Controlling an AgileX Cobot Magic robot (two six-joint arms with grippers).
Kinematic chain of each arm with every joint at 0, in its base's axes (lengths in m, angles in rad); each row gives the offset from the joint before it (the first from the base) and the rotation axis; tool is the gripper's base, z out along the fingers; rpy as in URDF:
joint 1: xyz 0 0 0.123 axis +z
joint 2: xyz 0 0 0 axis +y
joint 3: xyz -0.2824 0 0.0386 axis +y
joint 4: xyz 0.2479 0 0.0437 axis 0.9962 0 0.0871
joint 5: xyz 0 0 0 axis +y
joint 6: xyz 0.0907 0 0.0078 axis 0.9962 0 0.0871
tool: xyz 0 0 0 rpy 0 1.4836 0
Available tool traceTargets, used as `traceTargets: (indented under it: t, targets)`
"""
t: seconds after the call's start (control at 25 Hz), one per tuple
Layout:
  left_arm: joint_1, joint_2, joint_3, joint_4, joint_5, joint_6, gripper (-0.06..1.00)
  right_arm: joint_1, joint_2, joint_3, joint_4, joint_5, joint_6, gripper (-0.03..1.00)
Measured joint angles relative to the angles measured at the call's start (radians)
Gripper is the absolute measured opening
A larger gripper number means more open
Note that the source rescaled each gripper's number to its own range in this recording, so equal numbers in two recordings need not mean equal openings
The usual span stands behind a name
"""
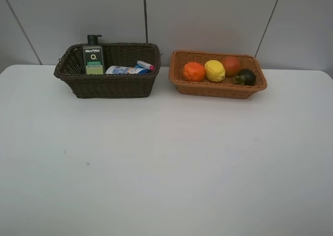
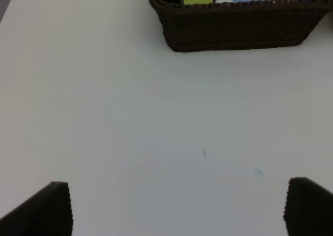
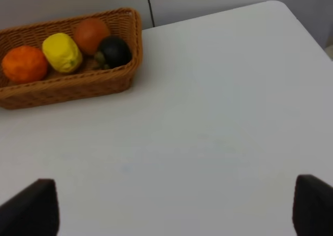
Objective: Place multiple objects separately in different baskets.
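**Two wicker baskets sitting filled at the counter's far edge, both arms hanging back with jaws spread**

A dark brown, deep rectangular woven wicker basket (image 1: 107,70) is sitting toward the far left of the white counter (image 1: 166,163), close to its back edge. Inside it, a dark green pump bottle (image 1: 93,55) with a black pump head is standing upright against the basket's left end. A white blue-capped bottle (image 1: 125,69) is lying on its side next to it, and a pink-tipped white marker (image 1: 146,65) is resting just behind that bottle, toward the basket's right end. The black eraser cannot be made out in any view.

Just beside it, to the right and not touching, a light orange-tan, shallower rectangular wicker basket (image 1: 217,88) is lying along the same back edge. In it a round orange (image 1: 193,71), a yellow lemon (image 1: 214,70), a red-yellow peach (image 1: 231,65) and a dark mangosteen (image 1: 245,77) are sitting in a row from left to right, each touching its neighbour.

The left gripper (image 2: 177,207) is hovering over bare counter in front of the brown basket, jaws spread wide and holding nothing. The right gripper (image 3: 174,210) is hovering over bare counter near the right edge, jaws likewise spread wide and holding nothing.
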Motion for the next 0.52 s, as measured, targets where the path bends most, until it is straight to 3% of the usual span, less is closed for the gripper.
traceTargets:
  t: [0.52]
  targets:
    - [0.000, 0.000, 0.000, 0.000, 0.000, 0.000, 1.00, 0.027, 0.000, 0.000, 0.000, 0.000, 0.001, 1.00]
